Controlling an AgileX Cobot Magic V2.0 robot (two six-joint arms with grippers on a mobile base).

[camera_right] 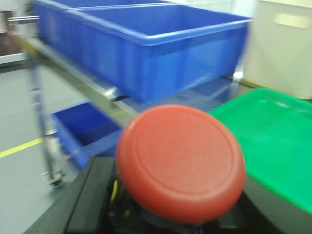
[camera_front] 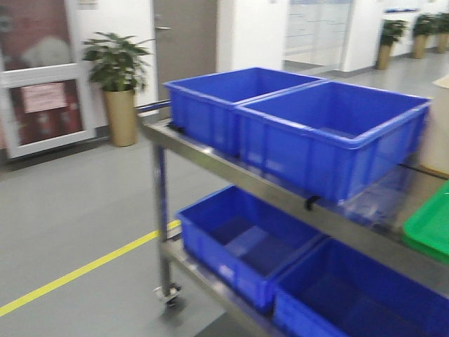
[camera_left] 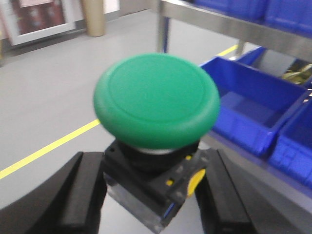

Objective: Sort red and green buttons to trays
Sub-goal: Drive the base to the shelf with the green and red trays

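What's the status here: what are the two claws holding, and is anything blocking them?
Left gripper shut on green button. Right gripper shut on red button, green tray close by. Red tray out of view. Blue crates nearby; nothing seen blocking.

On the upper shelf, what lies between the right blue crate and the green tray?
Nothing that shows: only a bare stretch of steel shelf separates the blue crate from the green tray. The front view shows it, and the right wrist view agrees.

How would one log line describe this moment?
left fingers: grip green button | right fingers: grip red button | green tray: on cart shelf, beside blue crates
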